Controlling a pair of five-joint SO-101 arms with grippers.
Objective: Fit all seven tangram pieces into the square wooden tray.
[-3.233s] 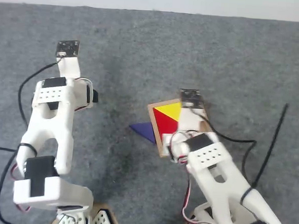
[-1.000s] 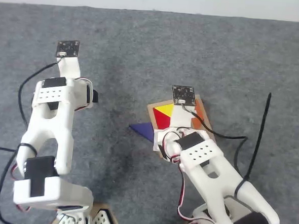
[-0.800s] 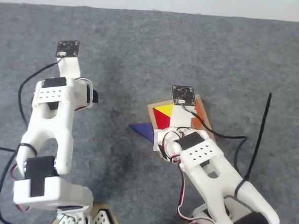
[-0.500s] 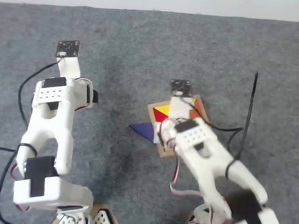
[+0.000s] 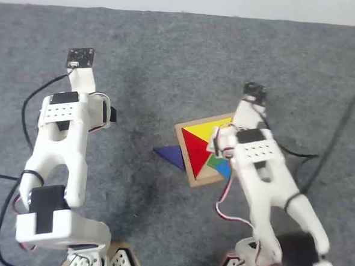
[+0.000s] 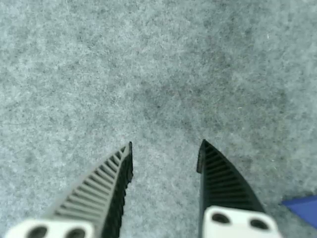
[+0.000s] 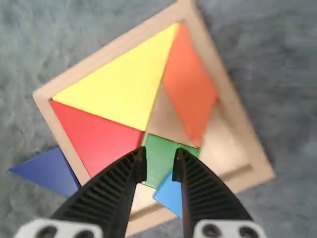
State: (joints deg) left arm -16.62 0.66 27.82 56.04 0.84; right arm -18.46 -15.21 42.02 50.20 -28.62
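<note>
- Right wrist view: the right gripper (image 7: 159, 150) is seen narrowly parted over the green piece (image 7: 161, 166) in the tray (image 7: 224, 140);
- the yellow piece (image 7: 119, 94), red piece and orange piece are seated inside too (bare wood between some), the light blue piece lies askew over the rim;
- the dark blue piece (image 7: 47, 168) is left outside, just beside the rim;
- the left gripper (image 6: 166, 144) is held wide above the carpet (image 6: 148, 64).

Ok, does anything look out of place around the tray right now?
Yes: the dark blue triangle lies on the carpet outside the wooden tray, beside its wall, not fitted in. Inside, bare wood shows next to the orange piece, so the puzzle has gaps.
</note>
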